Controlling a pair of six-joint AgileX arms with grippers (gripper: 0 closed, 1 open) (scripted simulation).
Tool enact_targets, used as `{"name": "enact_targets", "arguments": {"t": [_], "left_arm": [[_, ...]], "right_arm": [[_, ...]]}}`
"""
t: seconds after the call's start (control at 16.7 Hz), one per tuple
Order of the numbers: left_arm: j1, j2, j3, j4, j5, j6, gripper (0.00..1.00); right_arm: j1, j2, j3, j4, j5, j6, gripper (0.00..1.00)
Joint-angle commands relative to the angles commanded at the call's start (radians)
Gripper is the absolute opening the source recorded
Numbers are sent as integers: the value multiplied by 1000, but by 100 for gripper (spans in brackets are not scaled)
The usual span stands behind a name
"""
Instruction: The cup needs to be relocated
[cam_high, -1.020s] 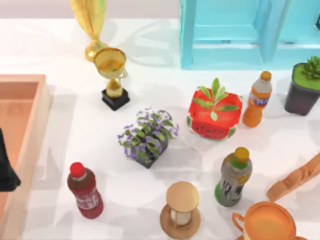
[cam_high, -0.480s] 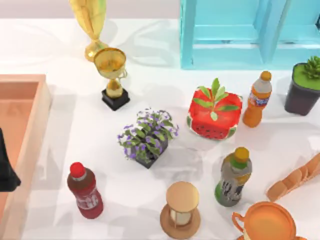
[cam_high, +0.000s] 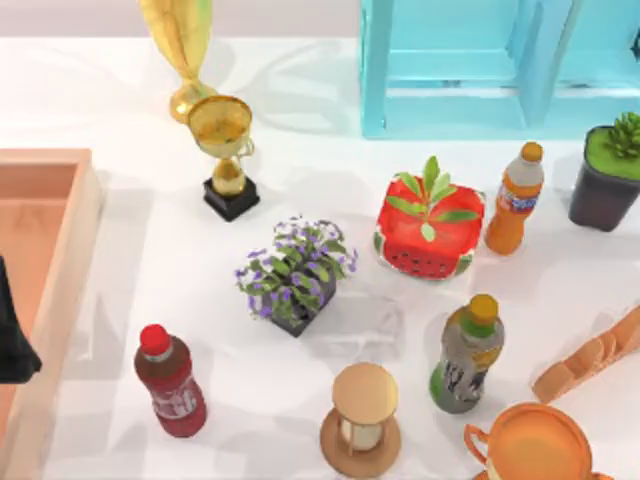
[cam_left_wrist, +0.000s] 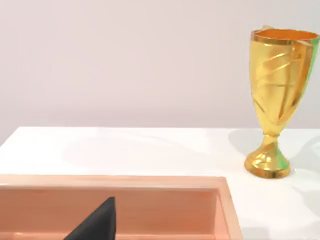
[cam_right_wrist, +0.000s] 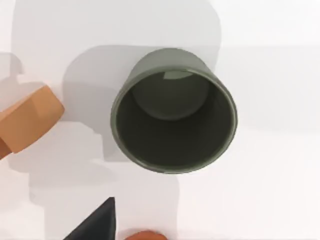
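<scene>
The cup (cam_right_wrist: 174, 118) is olive-grey, upright and empty, and the right wrist view looks straight down into it on the white table. A dark part of my right gripper (cam_right_wrist: 95, 224) shows near the cup, above the table and apart from its rim. My left arm (cam_high: 12, 335) is parked at the table's left edge over a wooden tray (cam_high: 70, 230). A dark part of the left gripper (cam_left_wrist: 97, 224) hangs above the tray's inside.
The table holds two gold trophies (cam_high: 225, 150) (cam_high: 182, 45), a purple flower pot (cam_high: 293, 275), a watermelon planter (cam_high: 428, 232), three bottles (cam_high: 172, 382) (cam_high: 466, 352) (cam_high: 514, 198), a sand timer (cam_high: 362, 420), bread (cam_high: 590, 358), an orange pot (cam_high: 530, 448), a succulent (cam_high: 610, 170) and a cyan rack (cam_high: 500, 65).
Faint shadows on the right side of the table have shifted a little. The objects and the left arm have not moved.
</scene>
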Motion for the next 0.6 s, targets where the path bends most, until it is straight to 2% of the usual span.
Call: {"name": "enact_targets", "arguments": {"t": [0.24, 0.6], "left_arm": [[0, 0, 0, 0, 0, 0, 100], [0, 0, 0, 0, 0, 0, 100]], "right_arm": [[-2, 17, -63, 73, -1, 3, 100], [-2, 81, -256, 341, -1, 4, 100]]}}
